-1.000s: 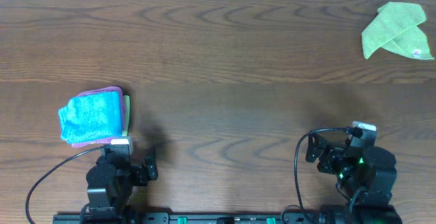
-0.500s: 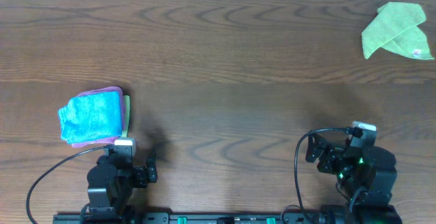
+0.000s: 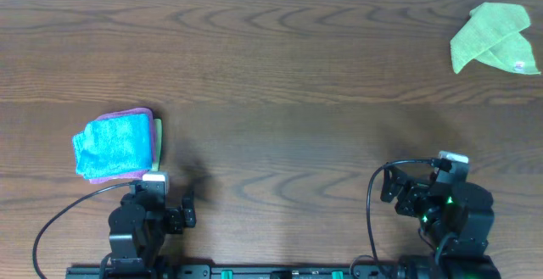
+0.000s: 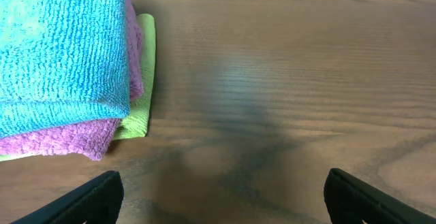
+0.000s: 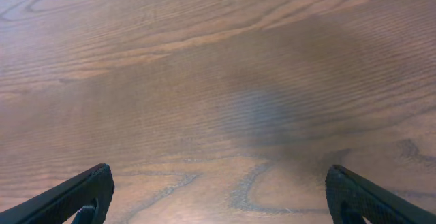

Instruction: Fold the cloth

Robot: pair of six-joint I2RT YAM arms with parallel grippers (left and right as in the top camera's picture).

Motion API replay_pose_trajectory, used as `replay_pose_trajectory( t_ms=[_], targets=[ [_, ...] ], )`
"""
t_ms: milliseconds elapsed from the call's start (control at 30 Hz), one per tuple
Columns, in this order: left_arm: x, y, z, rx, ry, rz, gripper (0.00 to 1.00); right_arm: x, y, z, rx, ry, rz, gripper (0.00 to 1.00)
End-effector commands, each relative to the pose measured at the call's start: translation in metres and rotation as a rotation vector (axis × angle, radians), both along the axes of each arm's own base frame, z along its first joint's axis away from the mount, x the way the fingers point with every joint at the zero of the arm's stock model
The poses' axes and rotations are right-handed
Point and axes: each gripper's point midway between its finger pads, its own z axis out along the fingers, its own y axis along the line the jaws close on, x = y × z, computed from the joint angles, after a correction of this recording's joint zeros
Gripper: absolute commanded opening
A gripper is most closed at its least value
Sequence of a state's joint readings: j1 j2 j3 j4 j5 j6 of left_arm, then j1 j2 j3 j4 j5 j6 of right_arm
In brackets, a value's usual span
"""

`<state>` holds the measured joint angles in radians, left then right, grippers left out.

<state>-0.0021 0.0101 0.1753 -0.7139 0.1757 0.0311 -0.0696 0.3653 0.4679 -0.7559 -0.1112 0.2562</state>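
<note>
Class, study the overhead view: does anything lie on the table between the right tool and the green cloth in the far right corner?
Nothing visible does. Only bare wooden table lies between the right tool and the green cloth. The stack of folded cloths sits well away, on the left side.

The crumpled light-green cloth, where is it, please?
In the overhead view, the crumpled light-green cloth lies alone at the far right corner of the wooden table.

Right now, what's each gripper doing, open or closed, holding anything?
Left gripper: jaws open, holding nothing.
Right gripper: jaws open, holding nothing.
</note>
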Motion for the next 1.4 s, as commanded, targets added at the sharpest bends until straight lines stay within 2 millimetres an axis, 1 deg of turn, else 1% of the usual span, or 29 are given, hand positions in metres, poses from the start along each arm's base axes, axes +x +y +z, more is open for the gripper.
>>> replay_pose_trajectory(
  t_ms=[0, 167, 233, 367, 533, 633, 800, 1000, 1367],
  targets=[
    [-0.005, 0.001, -0.01, 0.021, 0.035, -0.008, 0.95, 0.0, -0.003, 0.001, 0.005, -0.005, -0.022, 0.99],
    [-0.005, 0.001, -0.01, 0.021, 0.035, -0.008, 0.95, -0.002, -0.005, 0.003, -0.003, -0.02, -0.03, 0.99],
    [-0.005, 0.001, -0.01, 0.021, 0.035, -0.008, 0.95, -0.003, -0.011, -0.003, -0.046, -0.028, -0.043, 0.99],
    [-0.005, 0.001, -0.01, 0.021, 0.035, -0.008, 0.95, -0.004, -0.002, -0.02, -0.202, -0.093, 0.116, 0.99],
    [-0.005, 0.001, -0.009, 0.021, 0.034, -0.008, 0.95, -0.008, 0.006, -0.047, -0.278, -0.113, 0.222, 0.99],
    [-0.005, 0.001, -0.009, 0.021, 0.034, -0.008, 0.95, -0.009, 0.007, -0.062, -0.306, -0.111, 0.251, 0.99],
    [-0.005, 0.001, -0.009, 0.021, 0.034, -0.008, 0.95, -0.012, 0.005, -0.065, -0.363, -0.102, 0.281, 0.99],
    [-0.005, 0.001, -0.009, 0.021, 0.034, -0.008, 0.95, -0.014, 0.004, -0.067, -0.365, -0.09, 0.277, 0.99],
    [-0.005, 0.001, -0.01, 0.021, 0.035, -0.008, 0.95, -0.013, 0.004, -0.065, -0.367, -0.098, 0.275, 0.99]
  ],
)
